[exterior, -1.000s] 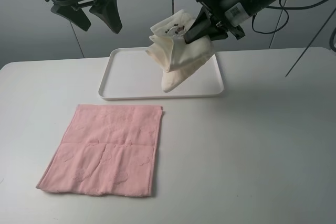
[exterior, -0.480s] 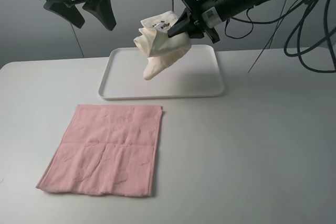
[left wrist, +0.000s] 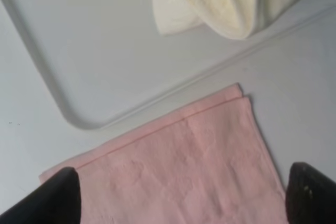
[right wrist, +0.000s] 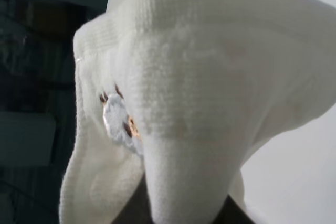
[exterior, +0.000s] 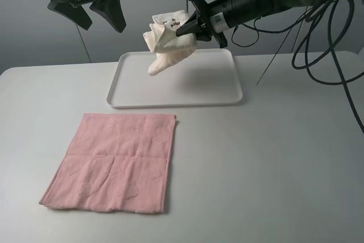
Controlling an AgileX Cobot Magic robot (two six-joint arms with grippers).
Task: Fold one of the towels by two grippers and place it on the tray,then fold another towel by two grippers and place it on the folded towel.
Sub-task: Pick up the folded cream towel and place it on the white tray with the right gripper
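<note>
Exterior high view bright and evenly lit by diffuse light from above, sharp throughout, with only a faint soft shadow on the white tray (exterior: 219, 86) beneath the cream towel (exterior: 166, 46); left wrist view slightly soft; right wrist view close, blurred, with dark surroundings.

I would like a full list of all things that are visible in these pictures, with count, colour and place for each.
cream towel: one, off-white, bunched, hanging from the right tool above the tray
pink towel: one, pale pink, flat on the table in front of the tray
tray: one, white, far middle of the table
table: one, white, under everything
cables: several, black, far right
left tool: one, black, open and empty, raised at far left
right tool: one, black, shut on the cream towel
</note>
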